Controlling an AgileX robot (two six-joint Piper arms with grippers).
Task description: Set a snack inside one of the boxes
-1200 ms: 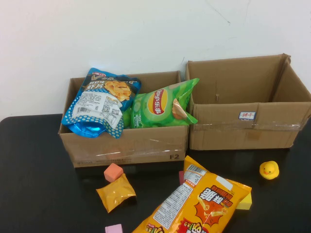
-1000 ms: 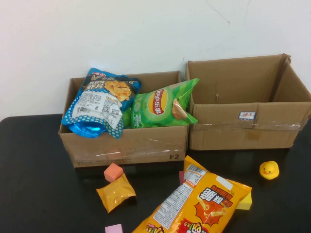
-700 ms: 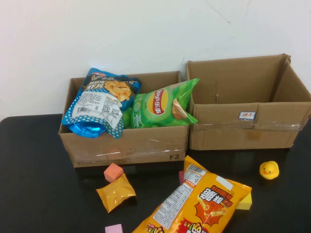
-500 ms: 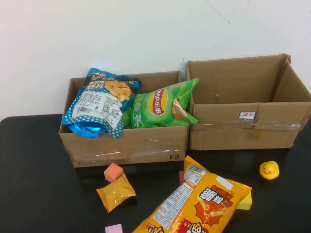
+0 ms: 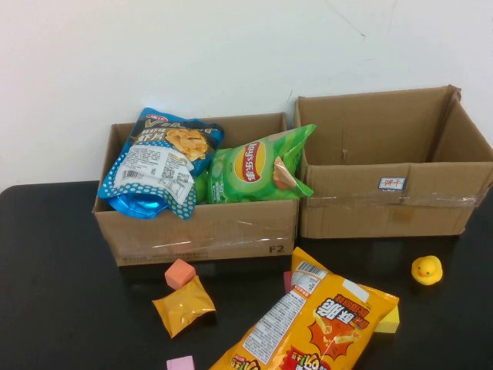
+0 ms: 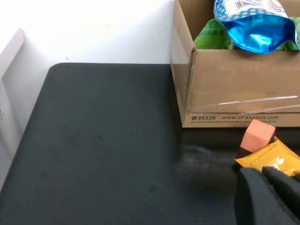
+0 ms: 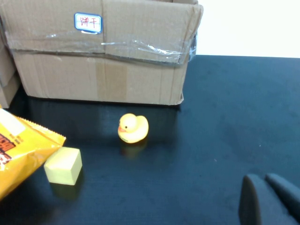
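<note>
Two brown cardboard boxes stand at the back of the black table. The left box (image 5: 204, 231) holds a blue snack bag (image 5: 158, 166) and a green chip bag (image 5: 250, 169). The wider right box (image 5: 393, 204) with a small white label looks empty. A large orange snack bag (image 5: 308, 324) lies in front, and a small orange packet (image 5: 183, 305) to its left. Neither arm shows in the high view. My left gripper (image 6: 262, 173) is shut, hanging well above the table, short of the small orange packet (image 6: 272, 157). My right gripper (image 7: 262, 180) is shut over bare table, away from the labelled box (image 7: 101, 61).
A yellow rubber duck (image 5: 427, 270) sits right of the orange bag. A salmon cube (image 5: 179, 273), a pink cube (image 5: 180, 363) and a yellow block (image 5: 389, 318) lie scattered on the table (image 5: 54, 293). White wall stands behind the boxes.
</note>
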